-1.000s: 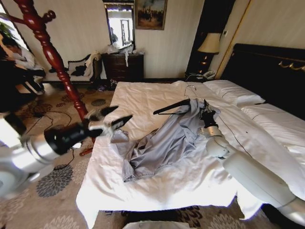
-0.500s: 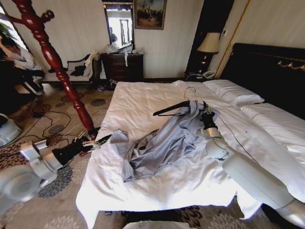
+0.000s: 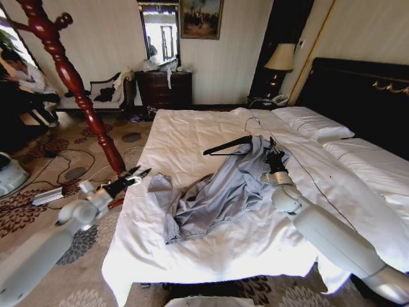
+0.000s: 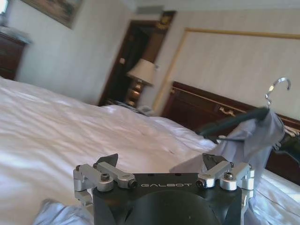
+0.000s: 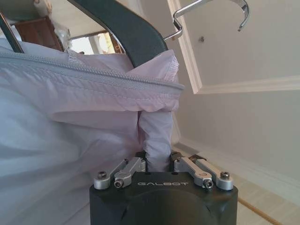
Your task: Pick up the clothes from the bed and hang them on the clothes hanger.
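Currently, step in hand: the dressing of the clothes hanger (image 3: 227,144) was judged to be under way, with the clothes (image 3: 217,195) only partly on it.

Clothes: the grey-blue garment was seen spread across the middle of the bed (image 3: 192,128), its collar end lifted toward the hanger and its lower part crumpled on the duvet; one cuff lay near the bed's left edge.

Clothes hanger: it was held above the bed, one black arm jutting bare toward the left, the other covered by the fabric, the hook pointing up.

Right pincer (image 5: 159,157): it was seen clamped together on a fold of the clothes just under the zipped edge, beside the hanger's neck, over the middle of the bed.

Left pincer (image 3: 137,173): its jaws were seen standing apart, with nothing held, at the bed's left edge, just beside the loose cuff and near the foot of the wooden coat stand (image 3: 70,77).

Next move, as judged: the bare hanger arm would need to be fed into the free shoulder, so a grip on the loose fabric by the left pincer would be called for while the collar is kept up.

Risk, as judged: the thin fabric could slip off the covered arm.
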Motion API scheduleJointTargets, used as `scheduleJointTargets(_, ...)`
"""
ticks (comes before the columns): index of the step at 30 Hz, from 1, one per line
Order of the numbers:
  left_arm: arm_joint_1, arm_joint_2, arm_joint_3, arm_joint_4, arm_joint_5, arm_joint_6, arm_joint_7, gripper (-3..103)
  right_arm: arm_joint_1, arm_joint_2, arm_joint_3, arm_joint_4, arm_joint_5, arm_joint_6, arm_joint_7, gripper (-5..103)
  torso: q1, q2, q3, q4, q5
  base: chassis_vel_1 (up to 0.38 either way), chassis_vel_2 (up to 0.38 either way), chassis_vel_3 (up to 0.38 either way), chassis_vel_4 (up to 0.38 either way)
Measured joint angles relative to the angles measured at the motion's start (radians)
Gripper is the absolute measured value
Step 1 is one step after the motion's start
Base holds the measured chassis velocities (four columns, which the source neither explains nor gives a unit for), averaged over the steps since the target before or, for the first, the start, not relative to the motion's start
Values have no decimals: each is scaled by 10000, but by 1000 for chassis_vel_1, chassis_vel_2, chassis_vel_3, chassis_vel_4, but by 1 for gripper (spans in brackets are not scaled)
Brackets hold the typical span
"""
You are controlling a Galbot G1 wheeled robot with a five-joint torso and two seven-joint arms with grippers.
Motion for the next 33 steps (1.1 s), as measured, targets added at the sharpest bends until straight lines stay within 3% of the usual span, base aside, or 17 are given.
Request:
scheduleJointTargets(2, -473, -85, 519, 300, -5, 53, 144, 100, 6, -14, 0, 50, 8, 0, 0, 20, 0, 0, 1, -1, 0, 0, 0, 0, 0)
scheduleJointTargets(3, -1294, -285, 1300, 839, -12, 141, 413, 100, 31, -48, -1, 100, 18, -3, -1, 20, 0, -1, 2, -1, -14, 0, 0, 0, 0)
scheduleJointTargets(6, -3062, -958, 3015, 2199, 0, 282, 927, 100, 121, -107, 0, 186, 63, -9, 2, 20, 0, -1, 0, -6, 6, 0, 0, 0, 0)
scheduleJointTargets(7, -3580, -1227, 3585, 2665, 0, 315, 1023, 100, 144, -131, -1, 206, 91, -12, 1, 20, 1, -1, 2, -2, -14, 0, 0, 0, 0)
scheduleJointTargets(8, -3580, -1227, 3585, 2665, 0, 315, 1023, 100, 144, -131, -1, 206, 91, -12, 1, 20, 1, -1, 2, -2, -14, 0, 0, 0, 0)
scheduleJointTargets(11, -5157, -2322, 5054, 4266, 209, 340, 1454, 100, 190, -148, -2, 273, 149, -15, 12, 20, 1, -1, 1, 2, 5, 0, 0, 0, 0)
scheduleJointTargets(13, -5461, -2653, 5353, 4651, 279, 342, 1565, 100, 198, -147, -2, 285, 157, -14, 19, 20, 0, -1, 1, 0, -5, 0, 0, 0, 0)
scheduleJointTargets(16, -6411, -3928, 6186, 5958, 316, 417, 1879, 100, 208, -143, -20, 356, 151, 39, 35, 20, 2, -1, 0, -10, 2, 0, 0, 0, 0)
scheduleJointTargets(19, -6763, -4593, 6436, 6718, 469, 476, 2086, 100, 210, -112, -38, 371, 142, 129, 42, 20, -1, -1, 0, -6, -2, 0, 0, 0, 0)
scheduleJointTargets(23, -7064, -5795, 6322, 8654, 1552, 322, 2492, 100, 198, -87, -23, 502, 110, 300, 95, 20, -1, -2, 0, 1, -5, 0, 0, 0, 0)
scheduleJointTargets(24, -7064, -5795, 6322, 8654, 1552, 322, 2492, 100, 198, -87, -23, 502, 110, 300, 95, 20, -1, -2, 0, 1, -5, 0, 0, 0, 0)
scheduleJointTargets(27, -7299, -6671, 6145, 10050, 2129, 203, 2621, 100, 151, -191, 30, 577, 113, 333, 97, 20, -2, -1, 0, 2, -4, 0, 0, 0, 0)
scheduleJointTargets(33, -7592, -8101, 5644, 11424, 2471, 283, 2685, 100, 161, -156, 40, 599, 112, 373, 97, 20, -1, -1, -1, -8, -2, 0, 0, 0, 0)
